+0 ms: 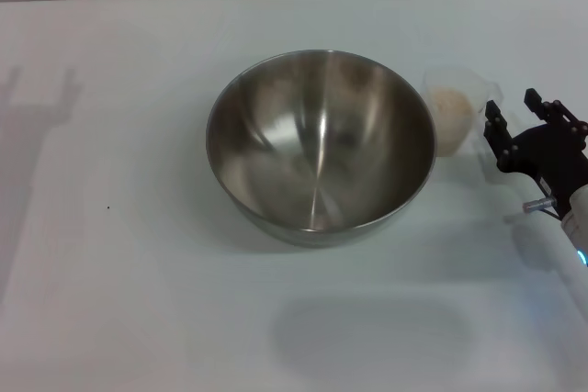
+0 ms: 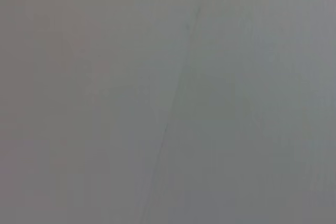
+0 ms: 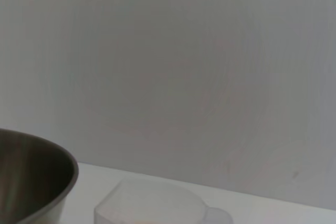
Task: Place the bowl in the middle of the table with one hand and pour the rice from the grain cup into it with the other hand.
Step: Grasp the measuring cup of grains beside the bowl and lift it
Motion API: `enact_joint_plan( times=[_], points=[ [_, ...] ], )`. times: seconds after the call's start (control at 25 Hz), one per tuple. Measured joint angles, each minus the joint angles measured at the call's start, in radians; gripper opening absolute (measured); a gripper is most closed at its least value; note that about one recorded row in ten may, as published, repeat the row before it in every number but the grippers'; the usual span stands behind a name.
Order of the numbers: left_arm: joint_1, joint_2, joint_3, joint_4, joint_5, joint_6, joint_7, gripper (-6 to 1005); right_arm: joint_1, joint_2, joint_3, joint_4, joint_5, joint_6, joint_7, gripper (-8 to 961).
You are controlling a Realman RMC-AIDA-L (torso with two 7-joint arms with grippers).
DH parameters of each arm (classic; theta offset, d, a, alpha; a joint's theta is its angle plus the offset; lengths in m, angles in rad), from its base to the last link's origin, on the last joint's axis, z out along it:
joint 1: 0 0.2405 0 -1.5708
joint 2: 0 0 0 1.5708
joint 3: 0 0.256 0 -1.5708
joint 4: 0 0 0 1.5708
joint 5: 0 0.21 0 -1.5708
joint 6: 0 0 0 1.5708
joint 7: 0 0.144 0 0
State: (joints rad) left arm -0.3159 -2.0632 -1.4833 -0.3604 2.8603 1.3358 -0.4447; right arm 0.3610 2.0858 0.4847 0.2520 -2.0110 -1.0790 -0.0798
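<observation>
The bowl (image 1: 321, 146) stands upright near the middle of the table (image 1: 119, 300), its shiny inside bare of any grains. At about three o'clock from the bowl, just beside its rim, stands the grain cup (image 1: 457, 117), upright, with the rice (image 1: 452, 103) showing as a pale mass inside it. Nothing lies between the bowl and the cup, and nothing else stands on the tabletop around them except a tiny dark speck far off toward nine o'clock. The right gripper (image 1: 515, 109) sits at three o'clock from the cup, just beside it but not touching, its two black fingers spread apart and pointing toward twelve o'clock with nothing between them; the arm behind it runs off toward four o'clock, where a bluish ring light glows at the frame edge. The right wrist view shows the bowl's rim (image 3: 37, 177) and the cup's open top (image 3: 152, 205) side by side on the white surface, with a plain pale wall behind them. The left gripper is not seen in the head view, and the left wrist view shows only a flat grey surface. The table is plain white and meets a pale wall at twelve o'clock.
</observation>
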Motion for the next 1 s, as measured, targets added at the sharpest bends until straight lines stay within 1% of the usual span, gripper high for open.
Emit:
enact_joint_plan(
  times=[1.0],
  points=[
    [-0.005,-0.001,0.000,0.002,-0.002,0.000,0.000,829,0.041,0.000,0.007,-0.028,0.003,0.025,0.000,507]
  ],
)
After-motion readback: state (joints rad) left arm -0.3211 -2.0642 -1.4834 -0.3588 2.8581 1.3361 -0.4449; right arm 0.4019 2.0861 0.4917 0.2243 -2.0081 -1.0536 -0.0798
